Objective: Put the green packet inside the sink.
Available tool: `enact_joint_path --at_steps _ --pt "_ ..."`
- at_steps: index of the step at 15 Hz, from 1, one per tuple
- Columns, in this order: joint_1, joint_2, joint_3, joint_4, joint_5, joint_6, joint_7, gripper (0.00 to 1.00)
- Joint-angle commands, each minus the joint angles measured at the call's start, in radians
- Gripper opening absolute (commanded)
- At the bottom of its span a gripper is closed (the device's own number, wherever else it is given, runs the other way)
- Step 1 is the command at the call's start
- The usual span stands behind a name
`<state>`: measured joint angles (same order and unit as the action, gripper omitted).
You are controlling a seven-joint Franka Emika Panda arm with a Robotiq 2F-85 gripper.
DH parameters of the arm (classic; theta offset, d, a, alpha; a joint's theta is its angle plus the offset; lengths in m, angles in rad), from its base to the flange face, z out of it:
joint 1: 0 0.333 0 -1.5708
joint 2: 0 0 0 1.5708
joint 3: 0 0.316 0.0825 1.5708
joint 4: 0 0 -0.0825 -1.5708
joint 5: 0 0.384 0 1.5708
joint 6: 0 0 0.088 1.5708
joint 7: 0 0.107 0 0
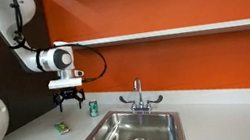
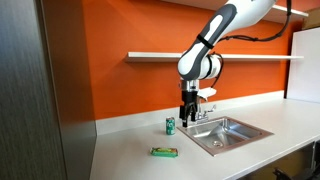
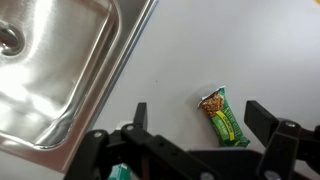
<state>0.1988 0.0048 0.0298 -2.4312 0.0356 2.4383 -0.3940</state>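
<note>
The green packet [image 1: 61,128] [image 2: 165,151] [image 3: 224,117] lies flat on the white counter, to one side of the sink [image 1: 134,129] [image 2: 228,133] [image 3: 60,70]. It is a small green bar wrapper with a picture of granola at one end. My gripper [image 1: 70,105] [image 2: 187,118] [image 3: 200,120] hangs open in the air well above the counter. In the wrist view the packet shows between my two dark fingers [image 3: 268,118], nearer the right one. Nothing is held.
An upright green can [image 1: 94,107] [image 2: 170,125] stands on the counter near the sink's corner. A chrome two-handled faucet [image 1: 140,99] rises behind the basin. An orange wall with a white shelf [image 1: 180,31] runs behind. A grey panel [image 2: 40,90] bounds the counter's end.
</note>
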Motion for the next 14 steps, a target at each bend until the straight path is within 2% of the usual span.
enact_joint_path --at_steps 1,7,14 --pt "-0.031 0.146 0.046 0.12 0.012 0.011 -0.054 1.0" --pt "-0.046 0.253 0.105 0.207 0.009 -0.005 -0.038 1.0" --pt "-0.044 0.315 0.182 0.226 0.034 -0.003 -0.042 1.0"
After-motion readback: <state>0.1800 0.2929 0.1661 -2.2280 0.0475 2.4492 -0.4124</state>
